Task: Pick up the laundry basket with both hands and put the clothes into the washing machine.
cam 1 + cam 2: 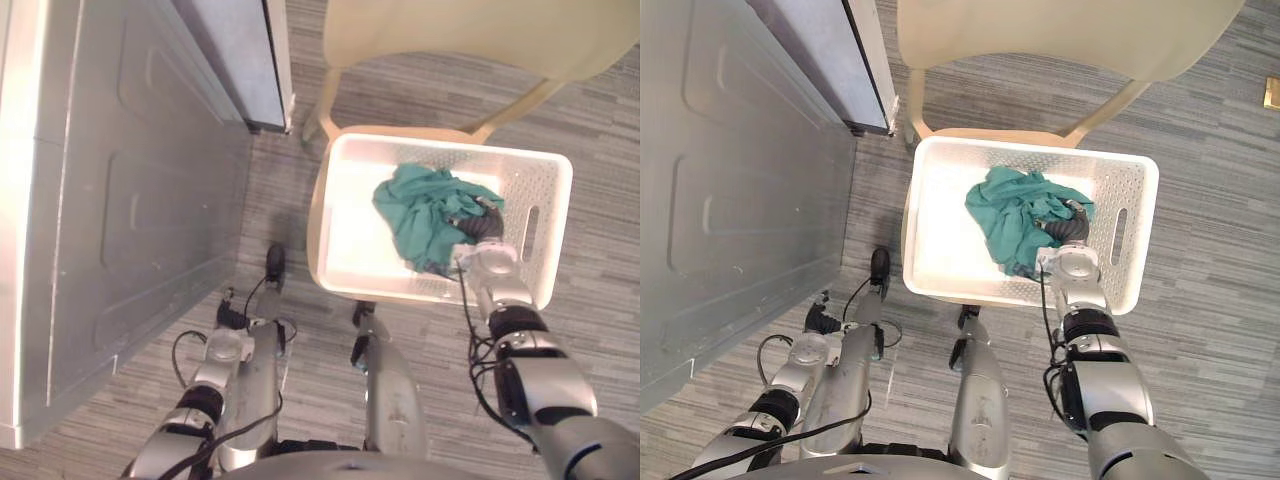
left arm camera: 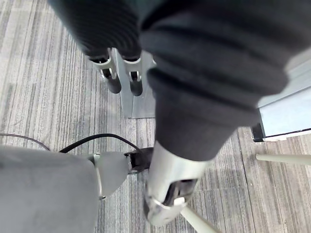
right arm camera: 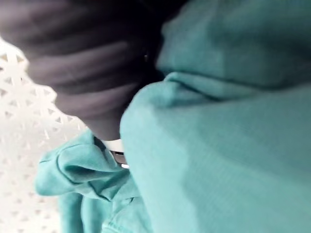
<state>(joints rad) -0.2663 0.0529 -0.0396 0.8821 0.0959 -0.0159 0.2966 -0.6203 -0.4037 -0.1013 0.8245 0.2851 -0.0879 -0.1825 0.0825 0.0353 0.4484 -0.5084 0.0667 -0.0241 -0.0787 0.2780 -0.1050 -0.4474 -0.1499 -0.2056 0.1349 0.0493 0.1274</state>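
Observation:
A white perforated laundry basket point(image 1: 450, 148) stands on a pale chair seat in front of me. A crumpled teal garment point(image 1: 425, 215) lies in its middle. My right hand point(image 1: 482, 226) reaches over the near rim into the basket, and its dark cover rests against the teal cloth point(image 3: 218, 145). The cloth hides its fingers. My left hand point(image 2: 112, 80) hangs low beside the washing machine point(image 1: 130, 200), well to the left of the basket, with its fingers straight and holding nothing. The machine's grey side panel fills the left side.
The beige chair's point(image 1: 480, 30) back curves behind the basket. A dark grey panel with a white edge point(image 1: 245, 60) stands behind the machine, next to the chair leg. Grey striped floor point(image 1: 600, 260) surrounds the basket.

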